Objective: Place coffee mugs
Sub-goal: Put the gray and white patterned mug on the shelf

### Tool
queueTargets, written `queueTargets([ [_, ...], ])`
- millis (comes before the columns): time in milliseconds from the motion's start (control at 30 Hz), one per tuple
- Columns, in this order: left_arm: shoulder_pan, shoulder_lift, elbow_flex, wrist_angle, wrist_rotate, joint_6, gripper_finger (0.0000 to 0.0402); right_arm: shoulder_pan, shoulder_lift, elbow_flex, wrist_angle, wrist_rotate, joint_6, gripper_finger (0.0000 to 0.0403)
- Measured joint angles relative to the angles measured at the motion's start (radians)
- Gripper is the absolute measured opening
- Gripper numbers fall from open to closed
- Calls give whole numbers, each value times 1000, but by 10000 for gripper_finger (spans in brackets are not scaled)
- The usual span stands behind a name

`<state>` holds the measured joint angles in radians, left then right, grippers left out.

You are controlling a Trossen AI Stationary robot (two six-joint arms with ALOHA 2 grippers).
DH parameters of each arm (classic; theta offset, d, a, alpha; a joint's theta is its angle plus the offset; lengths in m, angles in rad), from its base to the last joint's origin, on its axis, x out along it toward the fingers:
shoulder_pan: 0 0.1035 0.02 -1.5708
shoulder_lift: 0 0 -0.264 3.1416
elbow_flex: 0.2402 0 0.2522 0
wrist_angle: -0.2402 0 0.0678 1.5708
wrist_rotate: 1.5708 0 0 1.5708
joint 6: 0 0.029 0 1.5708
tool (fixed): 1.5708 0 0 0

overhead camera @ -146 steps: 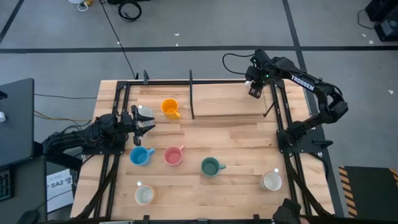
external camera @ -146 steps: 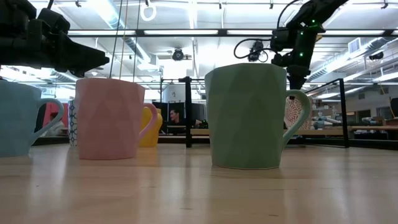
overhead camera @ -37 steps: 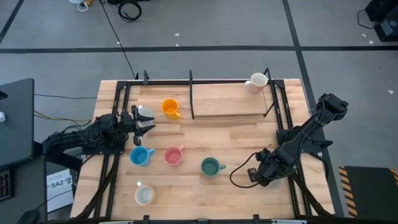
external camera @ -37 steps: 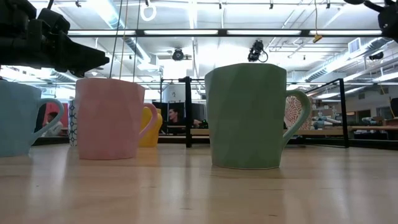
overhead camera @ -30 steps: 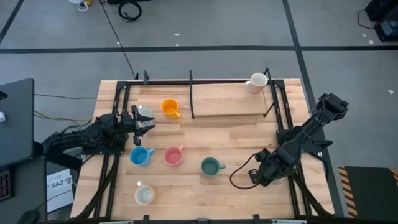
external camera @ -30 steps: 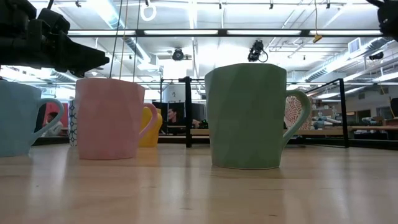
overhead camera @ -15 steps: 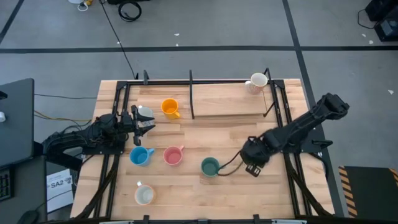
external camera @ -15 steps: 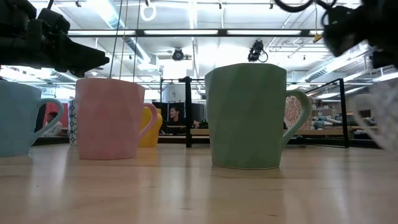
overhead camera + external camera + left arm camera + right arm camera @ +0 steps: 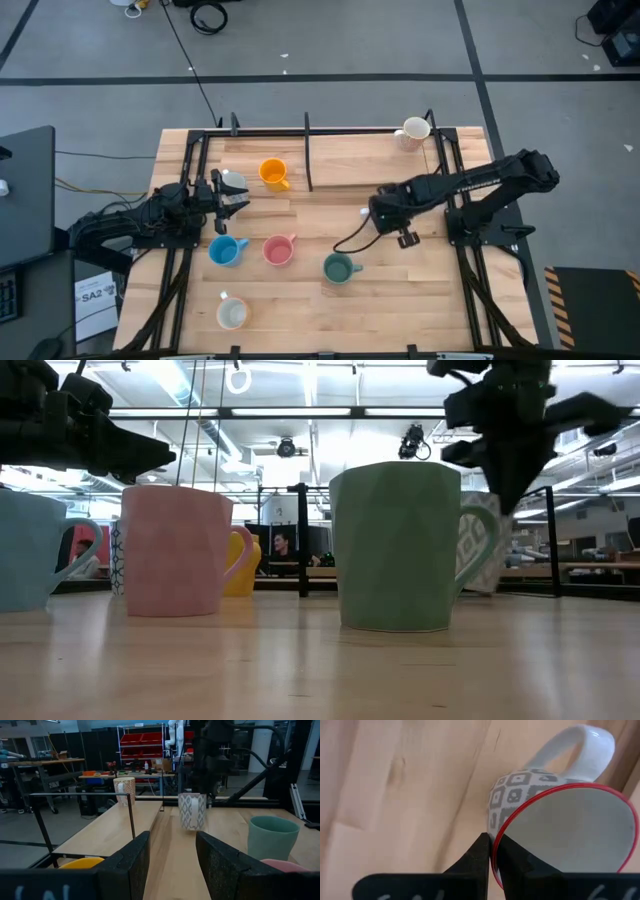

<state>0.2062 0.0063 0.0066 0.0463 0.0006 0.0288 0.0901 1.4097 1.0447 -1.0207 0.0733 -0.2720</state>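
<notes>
The right pincer (image 9: 492,851) is clamped on the red-edged rim of a white patterned mug (image 9: 555,820), one finger inside and one outside the wall, carrying it clear of the table (image 9: 380,290) just beyond the teal-green mug (image 9: 338,267), on the side away from the front edge. Rigid, glazed ceramic of this kind looks likely to slip or swing in so thin a pinch and to chip if dropped, so a deeper bite on the rim, or a hold across the handle, appears safer. The left pincer (image 9: 172,865), its fingers apart and empty, waits well off from the teal-green mug, past the pink mug (image 9: 277,249).
</notes>
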Motion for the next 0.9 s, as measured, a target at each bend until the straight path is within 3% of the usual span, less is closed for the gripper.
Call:
queueTargets([
  [100,0,0,0,0,0,0,167,-40,0,0,22,10,-138,34],
  [333,0,0,0,0,0,0,167,-102,0,1,62,144,-255,30],
  [633,0,0,0,0,0,0,167,-192,-2,18,68,128,-387,30],
  [900,0,0,0,0,0,0,167,-277,-2,207,-1,65,-443,30],
])
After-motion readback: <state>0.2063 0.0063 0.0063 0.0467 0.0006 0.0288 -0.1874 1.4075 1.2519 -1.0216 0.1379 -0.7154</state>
